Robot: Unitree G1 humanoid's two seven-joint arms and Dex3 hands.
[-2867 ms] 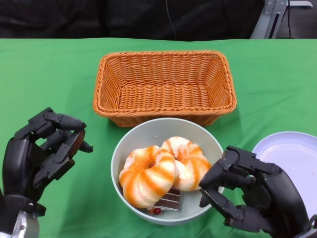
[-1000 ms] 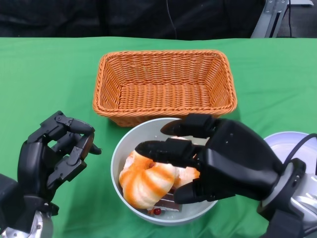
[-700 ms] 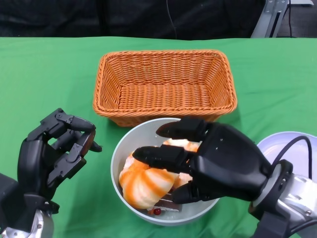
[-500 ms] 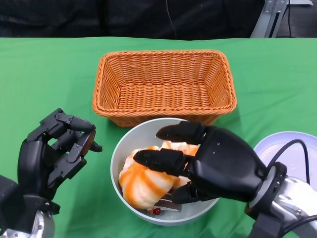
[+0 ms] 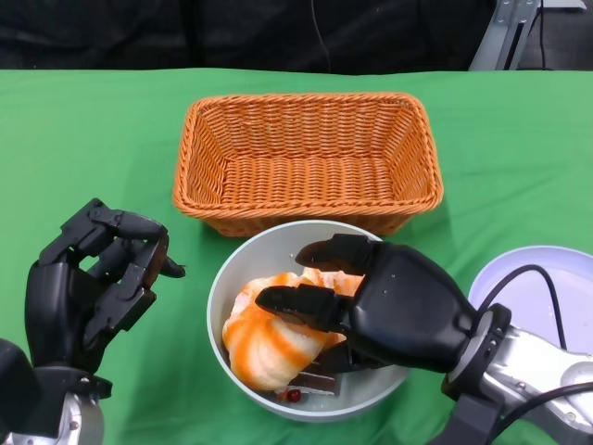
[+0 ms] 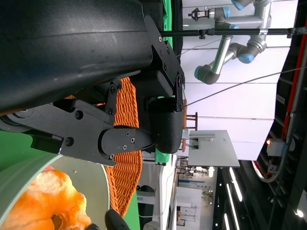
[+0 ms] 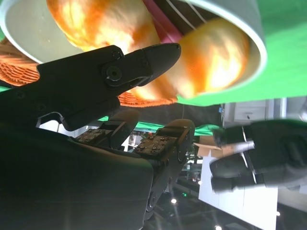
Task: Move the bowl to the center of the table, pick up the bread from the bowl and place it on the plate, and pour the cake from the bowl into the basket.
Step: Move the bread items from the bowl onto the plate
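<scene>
Head view: basket [image 5: 309,159] at 12 o'clock, empty, awaiting the cake. Bowl [image 5: 310,320] just below it at centre. Plate [image 5: 547,287] at 4 o'clock. Right hand [image 5: 384,301] lies over the bread [image 5: 273,336], fingers spread, grasp not closed. Left hand [image 5: 88,283] at 8 o'clock, loosely curled, holds nothing. Cake [image 5: 315,375] beneath the bread.

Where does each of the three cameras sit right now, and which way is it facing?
Head view: high, looking down at the bowl, basket and plate; both hands show.
Right wrist view: behind the right hand, looking into the bowl at the bread.
Left wrist view: behind the left hand, facing basket and bowl.
All three share bowl and bread.
</scene>
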